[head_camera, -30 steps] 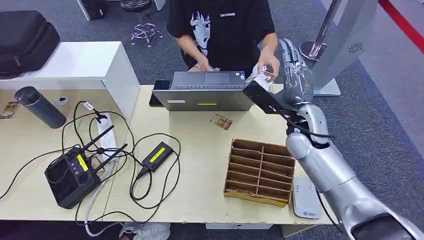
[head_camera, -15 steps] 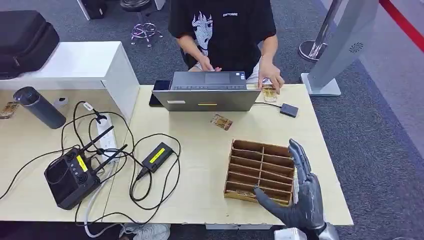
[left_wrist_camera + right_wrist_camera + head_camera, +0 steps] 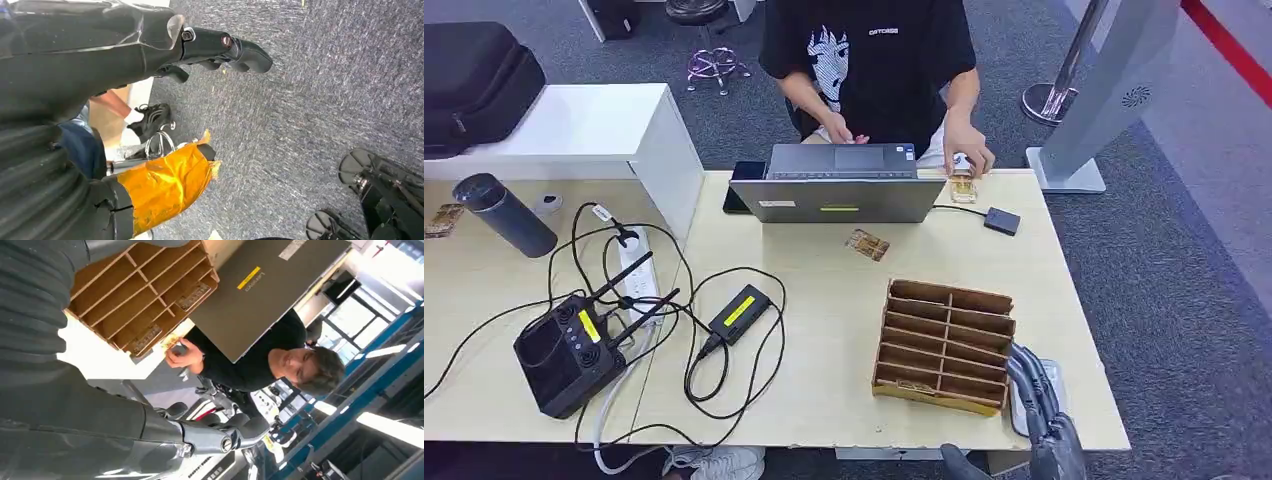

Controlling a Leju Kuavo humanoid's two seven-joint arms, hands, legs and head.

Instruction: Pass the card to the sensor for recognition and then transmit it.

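Head view: we see the right hand [image 3: 1042, 420] low at the worktop's [image 3: 824, 350] near right corner, beside the wooden rack [image 3: 944, 345] and over a white device [image 3: 1032, 395]. Its fingers are spread and hold nothing. The card [image 3: 964, 187] lies at the far edge, under a person's hand [image 3: 967, 152], just right of the laptop [image 3: 839, 185]. A small black sensor [image 3: 1002, 221] sits near it on a cable. A second card [image 3: 866, 243] lies in front of the laptop. To the left we note a controller [image 3: 564, 350], a power strip [image 3: 636, 270], a black adapter [image 3: 740, 312] and a dark bottle [image 3: 504, 214].

Left wrist view: the left hand [image 3: 220, 47] hangs over grey carpet [image 3: 310, 100], fingers loosely extended and apart, holding nothing. An orange-wrapped part [image 3: 167, 187] shows beside it.

Right wrist view: the right hand [image 3: 220, 435] shows its fingers apart and free. We see the rack [image 3: 145, 295] with markings on its end wall, the laptop [image 3: 260, 290] and the person's hand [image 3: 182, 355] at the worktop's edge.
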